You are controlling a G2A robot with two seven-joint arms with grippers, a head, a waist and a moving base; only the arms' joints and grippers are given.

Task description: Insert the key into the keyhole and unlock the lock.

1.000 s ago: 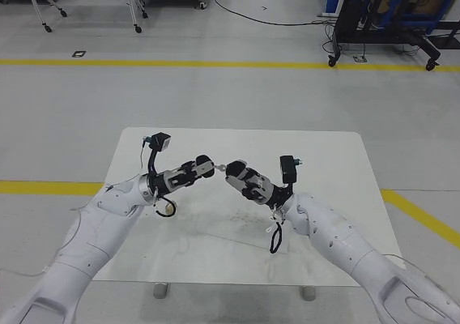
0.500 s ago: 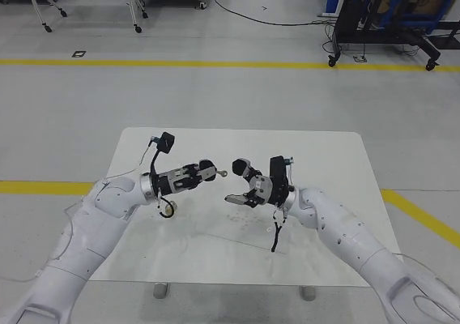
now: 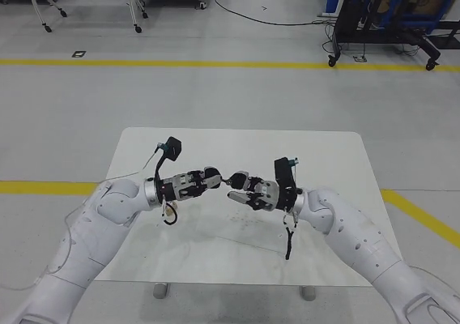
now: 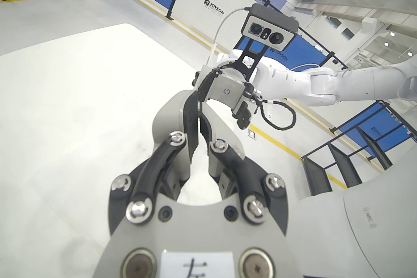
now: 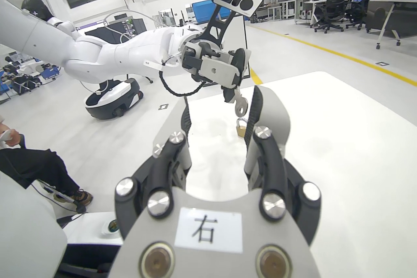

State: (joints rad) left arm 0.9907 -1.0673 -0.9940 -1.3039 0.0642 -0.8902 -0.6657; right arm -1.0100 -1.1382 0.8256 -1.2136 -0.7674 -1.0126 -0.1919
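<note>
1. Over the white table [image 3: 327, 154], top view: left gripper [image 3: 215, 175] and right gripper [image 3: 240, 193] sit nearly tip to tip; anything between them is too small to tell.
2. Left wrist: ribbed black pads [image 4: 192, 129] are pressed together, hiding what they hold.
3. Right wrist: the right gripper is spread wide; the left gripper pinches a flat silver key [image 5: 241, 106] above a small brass lock [image 5: 241, 128] on the table, partly behind a finger.

Both arms angle inward, grippers nose to nose. Left gripper [image 4: 198, 111] is pinched tight on the key [image 5: 241, 105]. Right gripper [image 5: 222, 99] faces it, jaws spread wide.
</note>
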